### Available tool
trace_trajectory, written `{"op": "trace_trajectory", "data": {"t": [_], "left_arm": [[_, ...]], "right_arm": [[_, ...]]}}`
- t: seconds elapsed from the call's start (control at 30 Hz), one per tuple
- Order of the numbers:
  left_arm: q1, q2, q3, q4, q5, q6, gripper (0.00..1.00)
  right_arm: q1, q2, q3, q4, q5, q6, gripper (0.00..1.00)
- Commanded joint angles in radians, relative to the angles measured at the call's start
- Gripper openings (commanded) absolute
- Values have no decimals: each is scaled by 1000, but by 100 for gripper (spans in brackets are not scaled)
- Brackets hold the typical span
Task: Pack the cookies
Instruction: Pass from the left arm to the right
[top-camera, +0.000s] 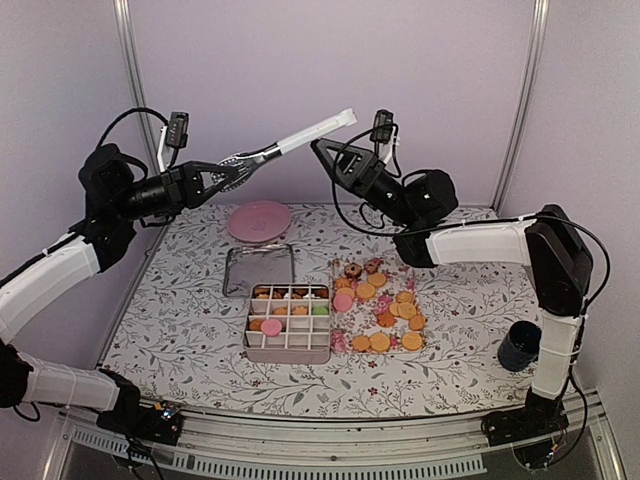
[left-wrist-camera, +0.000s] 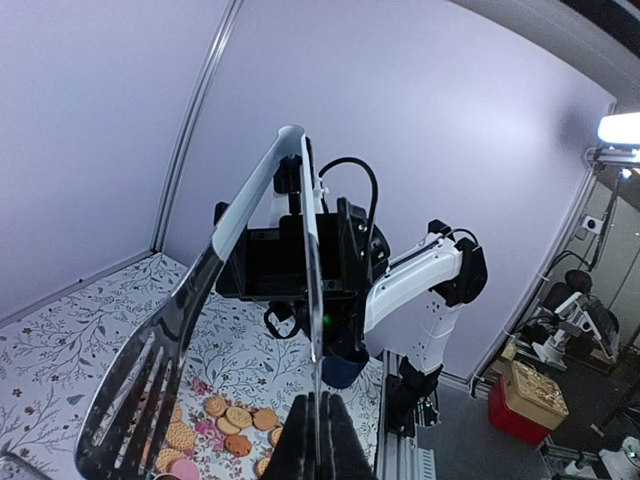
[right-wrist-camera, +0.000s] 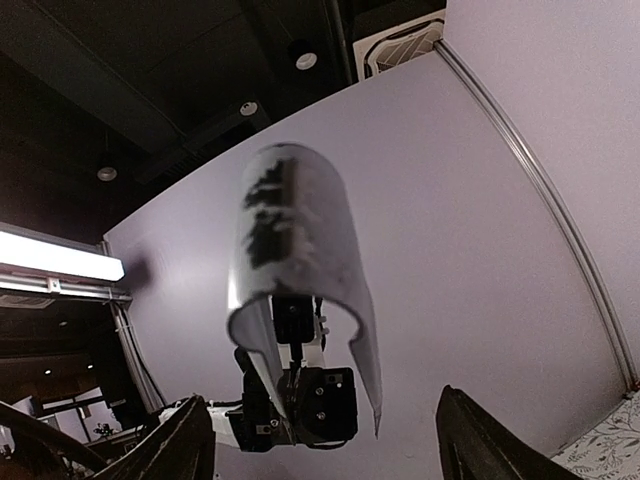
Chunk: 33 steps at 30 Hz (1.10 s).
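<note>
The cookies (top-camera: 390, 310) lie loose on a flowered napkin right of a compartmented tin box (top-camera: 288, 345), which holds several more. They also show in the left wrist view (left-wrist-camera: 230, 415). My left gripper (top-camera: 215, 180) is raised high at the back left and shut on a pair of tongs (top-camera: 290, 143) with white handles and black slotted ends. In the left wrist view my gripper (left-wrist-camera: 320, 425) clamps one thin arm of the tongs (left-wrist-camera: 300, 200). My right gripper (top-camera: 322, 152) is open and empty, held high just right of the tongs' white end (right-wrist-camera: 300, 230), which hangs blurred above its spread fingers (right-wrist-camera: 470, 440).
The box's clear lid (top-camera: 258, 270) lies flat behind the box. A pink plate (top-camera: 259, 220) stands at the back. A dark blue cup (top-camera: 520, 345) stands by the right arm's base and shows in the left wrist view (left-wrist-camera: 340, 365). Walls close the back and sides.
</note>
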Motion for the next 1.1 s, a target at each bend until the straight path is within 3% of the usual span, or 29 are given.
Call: {"op": "trace_trajectory", "data": {"t": [0.0, 0.63, 1.07], "left_arm": [[3, 3, 25, 51, 8, 14, 0], [2, 12, 29, 42, 23, 32, 0], [2, 17, 25, 29, 10, 42, 0]], "right_arm": [[14, 42, 79, 16, -26, 25, 76], [48, 140, 246, -71, -94, 76, 54], [53, 152, 277, -85, -103, 68, 64]]}}
